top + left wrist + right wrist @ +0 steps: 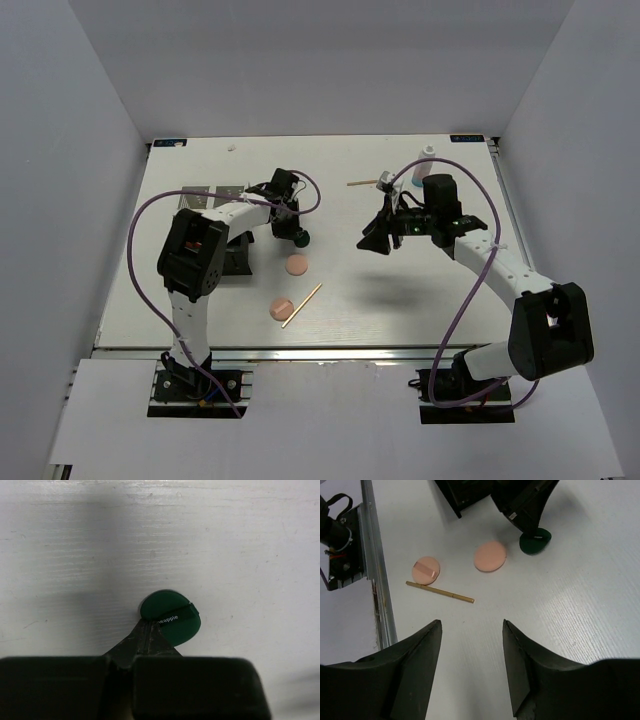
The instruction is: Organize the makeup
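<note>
Nearest the arm bases, a peach-pink disc point(281, 308) lies touching a wooden stick point(302, 305), whose long axis runs from 7 to 1 o'clock in the top view. A second peach-pink disc point(297, 265) lies just beyond. At its 12 o'clock, the left gripper point(149, 630) is pressed together on the near rim of a dark green disc point(161, 605), which sits low over the table. The black organizer box point(238, 262) lies toward 9 o'clock from that grip, so the left arm is the nearer one. Most of the box is hidden under that arm. Well apart at 3 o'clock, the right gripper point(470, 665) hangs spread and empty. Farthest back are another wooden stick point(361, 183) and a white-blue bottle point(428, 153). No second green disc or black-and-red stick can be made out.
</note>
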You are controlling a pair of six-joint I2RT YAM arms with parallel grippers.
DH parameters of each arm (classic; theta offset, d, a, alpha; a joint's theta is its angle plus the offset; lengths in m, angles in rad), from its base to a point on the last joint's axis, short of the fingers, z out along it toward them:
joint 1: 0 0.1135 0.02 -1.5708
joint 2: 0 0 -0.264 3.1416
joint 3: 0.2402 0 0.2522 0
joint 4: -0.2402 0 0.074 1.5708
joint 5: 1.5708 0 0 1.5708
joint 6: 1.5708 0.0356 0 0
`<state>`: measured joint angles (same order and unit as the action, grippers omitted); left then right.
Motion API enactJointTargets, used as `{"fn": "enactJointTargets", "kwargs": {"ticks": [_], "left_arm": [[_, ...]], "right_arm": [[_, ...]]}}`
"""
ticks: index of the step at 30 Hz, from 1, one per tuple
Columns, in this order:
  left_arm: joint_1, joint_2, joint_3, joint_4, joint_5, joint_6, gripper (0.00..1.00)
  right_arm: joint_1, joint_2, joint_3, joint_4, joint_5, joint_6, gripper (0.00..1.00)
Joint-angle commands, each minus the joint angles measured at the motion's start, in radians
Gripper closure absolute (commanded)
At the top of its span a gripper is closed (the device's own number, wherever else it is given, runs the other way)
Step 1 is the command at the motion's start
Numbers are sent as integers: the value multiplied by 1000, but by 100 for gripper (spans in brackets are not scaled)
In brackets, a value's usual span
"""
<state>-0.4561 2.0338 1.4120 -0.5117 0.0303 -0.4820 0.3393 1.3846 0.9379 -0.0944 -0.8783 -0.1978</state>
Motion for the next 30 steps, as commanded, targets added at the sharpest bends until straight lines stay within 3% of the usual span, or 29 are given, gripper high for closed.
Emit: {"fn": "enactJointTargets", "kwargs": {"ticks": [1, 3, 6, 11, 15, 19, 22, 30], "left_arm": [[-12, -58, -13, 25, 7, -12, 100], [-12, -101, 16, 24, -1, -17, 100], [-12, -174, 65, 9, -30, -20, 100], [-7, -342, 58, -22, -133, -21, 100], [25, -533, -54, -86, -196, -18, 100], [117, -676, -190, -145, -230, -43, 100], [195, -765, -261, -149, -239, -44, 100], [238, -750, -303, -185, -297, -20, 100]], "right_arm": [[23, 13, -2, -62, -100, -141, 42], [65, 42, 10, -168, -64, -271, 43], [99, 71, 29, -192, -27, -281, 43], [157, 145, 67, -136, 85, -171, 45], [205, 243, 93, -47, 252, -33, 45], [273, 344, 171, -27, 383, 98, 44], [305, 404, 239, -19, 389, 129, 42], [343, 556, 412, -45, 512, 150, 39]]}}
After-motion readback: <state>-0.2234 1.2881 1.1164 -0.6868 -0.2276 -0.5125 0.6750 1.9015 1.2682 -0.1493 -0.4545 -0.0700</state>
